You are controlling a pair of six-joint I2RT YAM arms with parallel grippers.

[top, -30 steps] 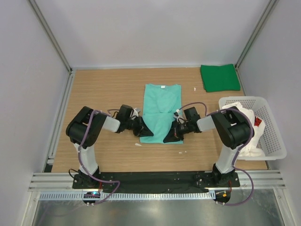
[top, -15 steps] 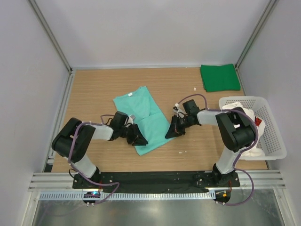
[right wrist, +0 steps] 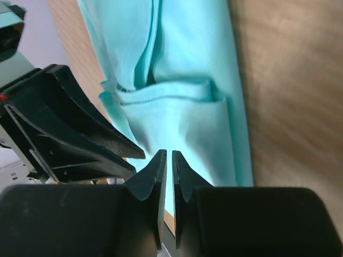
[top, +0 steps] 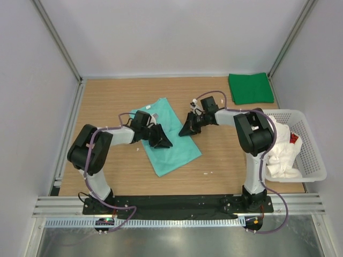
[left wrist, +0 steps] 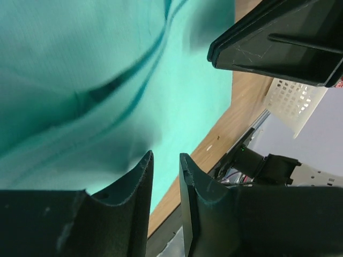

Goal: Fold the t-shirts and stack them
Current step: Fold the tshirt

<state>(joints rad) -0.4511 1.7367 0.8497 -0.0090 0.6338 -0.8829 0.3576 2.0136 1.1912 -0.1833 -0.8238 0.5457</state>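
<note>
**Both grippers over the mint-teal shirt, nothing held**

Workspace: wooden bench point(top: 112, 101) with three shirts in view.

Mint-teal t-shirt point(top: 174, 152): lies flat near the middle of the bench, folded lengthwise into a long strip. The strip runs on a diagonal, its far end toward the left and its near end toward the right. A small white label shows at the far end. In the right wrist view, a sleeve is tucked inward with its hem seam across the strip, and layered fold edges run along the length.

Dark green t-shirt point(top: 250, 88): folded into a neat rectangle at the far right corner of the bench, well apart from the mint-teal one.

White t-shirt point(top: 281, 152): bunched and unfolded inside the white lattice basket point(top: 313, 160) at the right edge of the bench.

Left gripper point(top: 168, 144): low over the left side of the strip, about midway along it. Its fingers point(left wrist: 134, 187) stand slightly parted, with a clear narrow gap and no fabric between them. Contact with the cloth cannot be told.

Right gripper point(top: 182, 133): at the strip's right edge, facing the left gripper across it; the two are near each other but apart. Its fingers point(right wrist: 185, 176) are barely parted, showing only a thin slit with no cloth pinched in it.
</note>
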